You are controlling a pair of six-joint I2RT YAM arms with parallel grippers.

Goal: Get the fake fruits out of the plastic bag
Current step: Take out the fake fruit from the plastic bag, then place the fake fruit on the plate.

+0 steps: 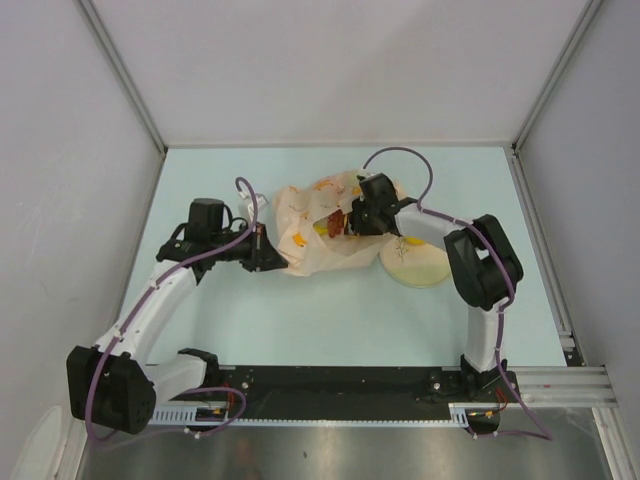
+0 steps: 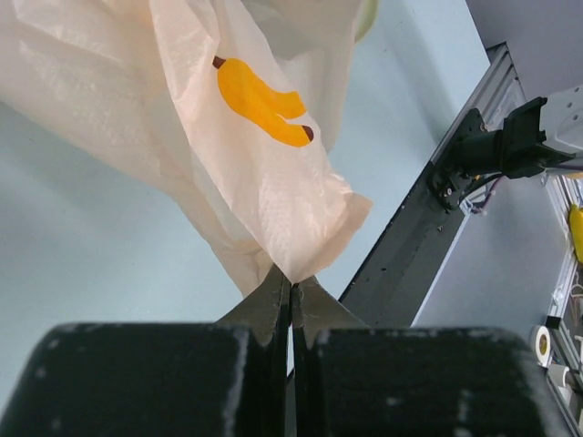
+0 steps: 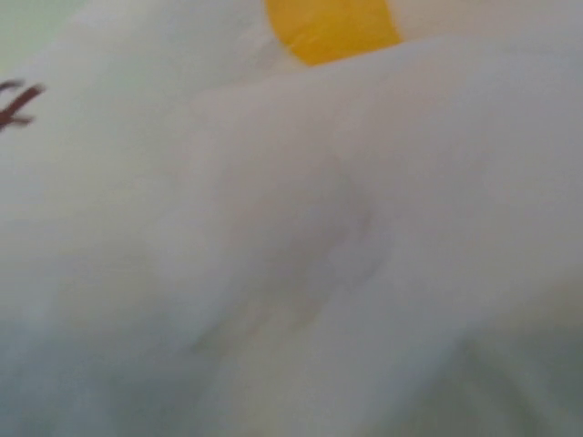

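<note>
Top external view has the thin, crinkly, translucent peach-orange plastic bag point(image 1: 310, 255) lying crumpled on the pale blue worktop point(image 1: 300, 320), about midway between the 2 arms. The left fingers point(image 1: 266, 250) meet the bag's left edge. The right fingers point(image 1: 352, 222) reach into the bag's upper right part, where the film is bunched open. A small yellow fake fruit point(image 1: 321, 228) and a dark red fake fruit point(image 1: 336, 217) show there, inside the bag and just left of those fingers; which fruits they are is too small to tell. Whether the right fingers are apart or together cannot be told from above. A round cream plate point(image 1: 415, 265) sits on the worktop just right of the bag, partly under the right arm.

Left wrist view shows the left fingers point(image 2: 270, 305) pressed together, clamped on a pointed fold of the bag's film. From that pinch the film rises and spreads across the upper left of the picture, carrying an orange banana-shaped print mark point(image 2: 262, 96) with dark tips. A black metal rail point(image 2: 401, 255) runs diagonally along the worktop's edge on the right.

Right wrist view is blurred: pale film fills nearly all of it, with a yellow patch point(image 3: 332, 25) at the top edge and a thin brown mark point(image 3: 14, 100) at the left edge. It does not settle the state of the right fingers either
</note>
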